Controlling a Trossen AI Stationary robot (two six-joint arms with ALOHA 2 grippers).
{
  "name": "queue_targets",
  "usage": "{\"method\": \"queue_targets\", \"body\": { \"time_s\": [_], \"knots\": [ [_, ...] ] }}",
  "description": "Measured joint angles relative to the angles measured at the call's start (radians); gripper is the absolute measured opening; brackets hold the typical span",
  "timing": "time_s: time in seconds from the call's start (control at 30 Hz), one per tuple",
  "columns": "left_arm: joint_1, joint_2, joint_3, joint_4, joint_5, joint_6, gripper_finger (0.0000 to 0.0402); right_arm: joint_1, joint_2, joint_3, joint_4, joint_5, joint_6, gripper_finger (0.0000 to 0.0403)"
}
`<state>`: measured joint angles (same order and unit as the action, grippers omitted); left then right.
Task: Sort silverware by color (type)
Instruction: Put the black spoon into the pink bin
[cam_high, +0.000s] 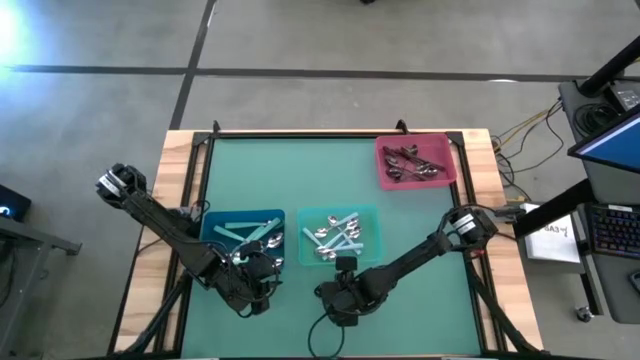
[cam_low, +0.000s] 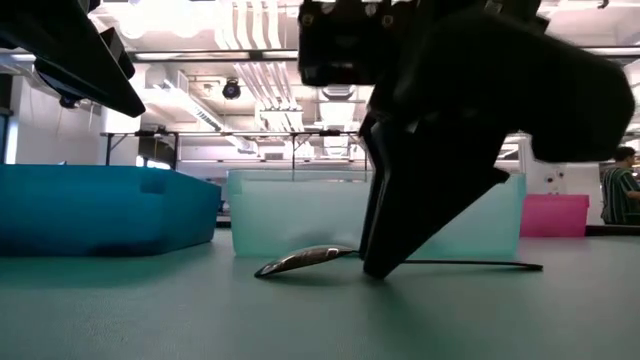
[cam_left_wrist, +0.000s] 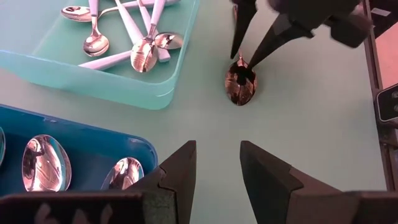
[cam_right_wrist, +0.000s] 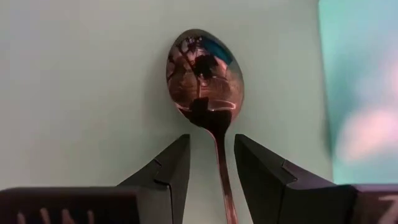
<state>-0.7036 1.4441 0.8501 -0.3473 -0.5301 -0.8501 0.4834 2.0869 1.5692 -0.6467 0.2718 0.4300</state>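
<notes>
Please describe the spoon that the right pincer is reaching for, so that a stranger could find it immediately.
Start at the light teal bin in the middle of the green table. On bare mat beside it, the right pincer straddles a dark spoon, fingers open either side of its handle. It alone lies outside any bin.

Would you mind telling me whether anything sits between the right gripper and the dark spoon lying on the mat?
Nothing visible does. The right gripper is open, its fingers straddling the dark spoon at the neck, on bare mat.
</notes>
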Motion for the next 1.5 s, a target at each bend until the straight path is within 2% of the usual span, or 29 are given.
{"method": "queue_targets", "body": {
  "time_s": [0.23, 0.5, 0.8, 0.93, 1.23, 1.4, 1.5],
  "knots": [
    [0.0, 0.0, 0.0, -0.006, 0.0, 0.0, 0.0109, -0.004, 0.023, 0.002, 0.007, -0.002, -0.026, 0.0109],
    [0.0, 0.0, 0.0, -0.006, 0.0, 0.0, 0.0109, -0.004, 0.027, 0.002, 0.013, -0.036, -0.03, 0.0017],
    [0.0, 0.0, 0.0, -0.006, 0.0, 0.0, 0.0109, -0.005, -0.011, -0.004, -0.003, -0.044, -0.03, 0.001],
    [0.0, 0.0, 0.0, -0.005, 0.0, 0.0, 0.0109, -0.006, -0.083, -0.006, -0.065, -0.031, -0.029, 0.0009],
    [0.0, 0.0, 0.0, 0.003, 0.0, -0.004, 0.0109, -0.029, -0.283, -0.005, -0.353, 0.088, -0.039, 0.0009],
    [0.003, 0.0, 0.0, 0.007, -0.009, 0.003, 0.0109, -0.089, -0.425, -0.051, -0.529, 0.184, -0.052, 0.0009],
    [0.005, 0.0, 0.0, 0.009, -0.01, 0.003, 0.0109, -0.163, -0.547, -0.129, -0.547, 0.204, -0.092, 0.0009]
  ]
}}
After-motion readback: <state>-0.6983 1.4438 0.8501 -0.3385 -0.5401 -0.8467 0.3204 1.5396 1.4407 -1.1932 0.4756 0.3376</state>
